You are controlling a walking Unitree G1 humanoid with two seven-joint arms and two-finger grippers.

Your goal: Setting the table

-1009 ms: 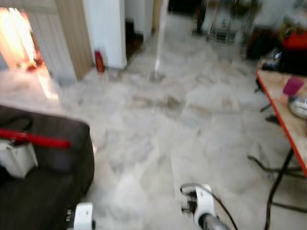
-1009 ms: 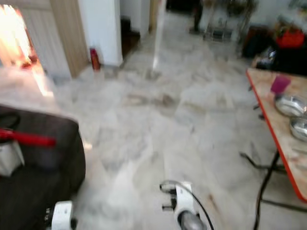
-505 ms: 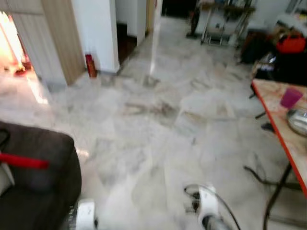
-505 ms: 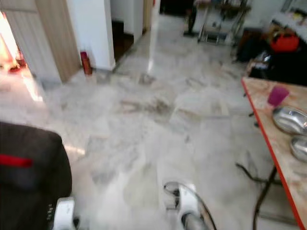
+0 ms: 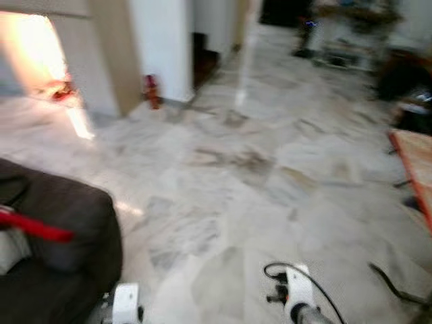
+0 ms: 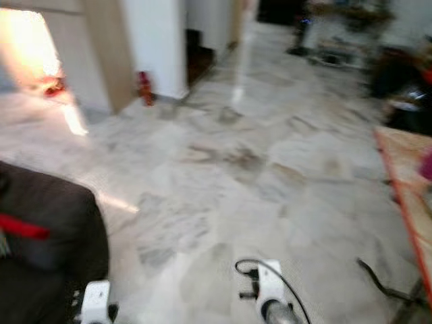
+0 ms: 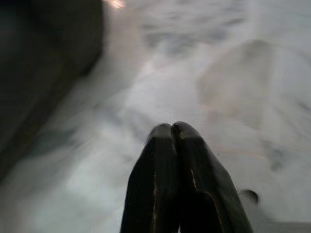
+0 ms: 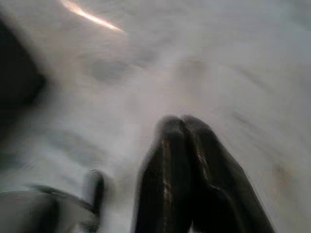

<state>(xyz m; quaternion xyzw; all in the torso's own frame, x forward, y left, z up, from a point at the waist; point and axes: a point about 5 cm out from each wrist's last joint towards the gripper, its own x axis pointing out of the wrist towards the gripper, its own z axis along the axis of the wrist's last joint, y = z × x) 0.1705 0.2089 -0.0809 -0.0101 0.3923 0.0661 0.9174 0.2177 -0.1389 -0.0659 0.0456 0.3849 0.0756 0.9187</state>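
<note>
A wide stretch of pale marble floor (image 5: 270, 169) is lying open through the middle of the room, running far toward a dark doorway and a blurred metal rack (image 5: 344, 30). On the near left, a dark sofa (image 5: 61, 236) is closing off that side, with a red strap (image 5: 34, 226) lying across it. Farther left, a white pillar (image 5: 165, 44) and a wood-toned panel (image 5: 111, 54) are edging a brightly lit opening, and a small red canister (image 5: 152, 91) is standing on the floor at the pillar's foot. On the right, the orange-rimmed surface (image 6: 405, 196) is cut off by the frame edge, with something pinkish on it too blurred to identify; a dark metal table leg is standing on the floor beneath. Both arms are hanging low, wrists showing at the near edge. The left gripper (image 7: 172, 127) is pointing down at the floor beside the sofa, fingers pressed together and holding nothing. The right gripper (image 8: 181, 120) is likewise pinched closed and empty above bare marble. All the views are smeared with motion.
</note>
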